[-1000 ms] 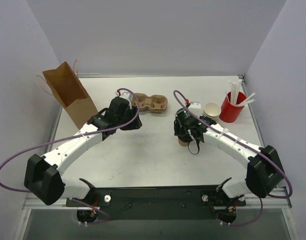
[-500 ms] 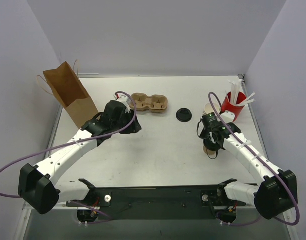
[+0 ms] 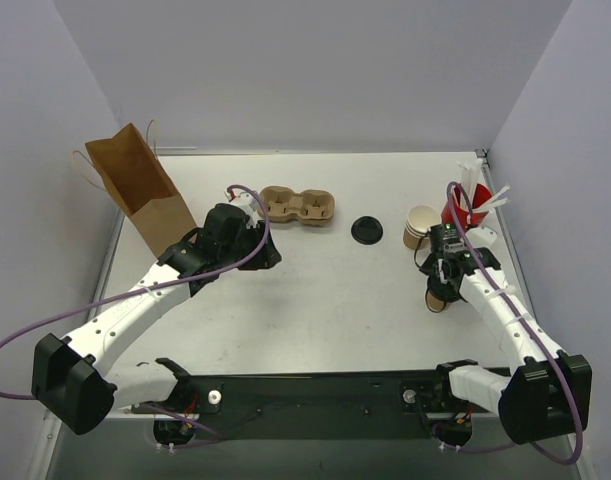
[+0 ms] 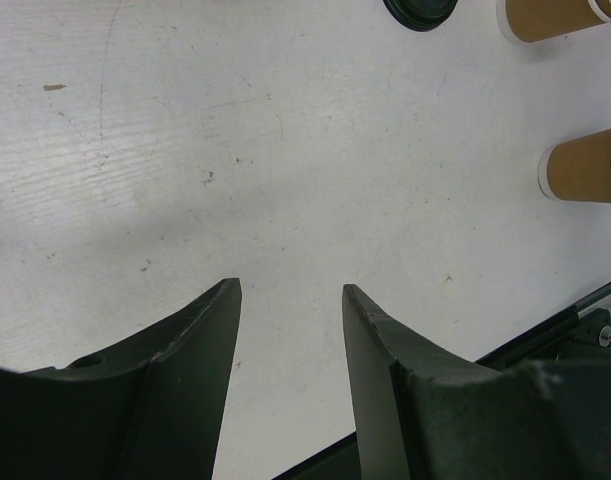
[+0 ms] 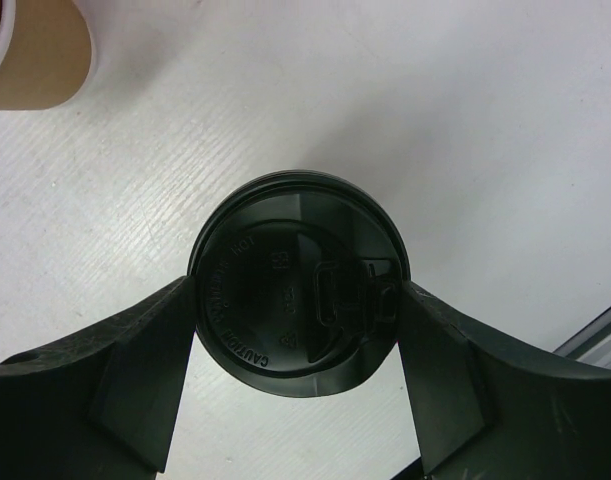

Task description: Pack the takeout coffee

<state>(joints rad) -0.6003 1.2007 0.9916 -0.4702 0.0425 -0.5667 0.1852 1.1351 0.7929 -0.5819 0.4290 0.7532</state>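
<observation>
The takeout coffee (image 5: 300,285), a brown kraft cup with a black lid, sits between my right gripper's (image 5: 297,292) fingers, which press on the lid's rim from both sides. In the top view the right gripper (image 3: 440,290) holds the coffee (image 3: 437,301) at the table's right side, just in front of the tan cup stack. The coffee also shows at the right of the left wrist view (image 4: 583,166). My left gripper (image 4: 291,287) is open and empty over bare table; in the top view it (image 3: 266,258) is left of centre.
A brown paper bag (image 3: 140,190) stands open at the back left. A cardboard cup carrier (image 3: 298,206) lies behind the left gripper. A loose black lid (image 3: 366,229) lies mid-table. A tan cup stack (image 3: 421,226) and a red cup with white sticks (image 3: 463,212) stand at the back right.
My right gripper has carried the coffee from the middle of the table to the right side, uncovering the loose black lid. The left arm has drawn back slightly to the left.
</observation>
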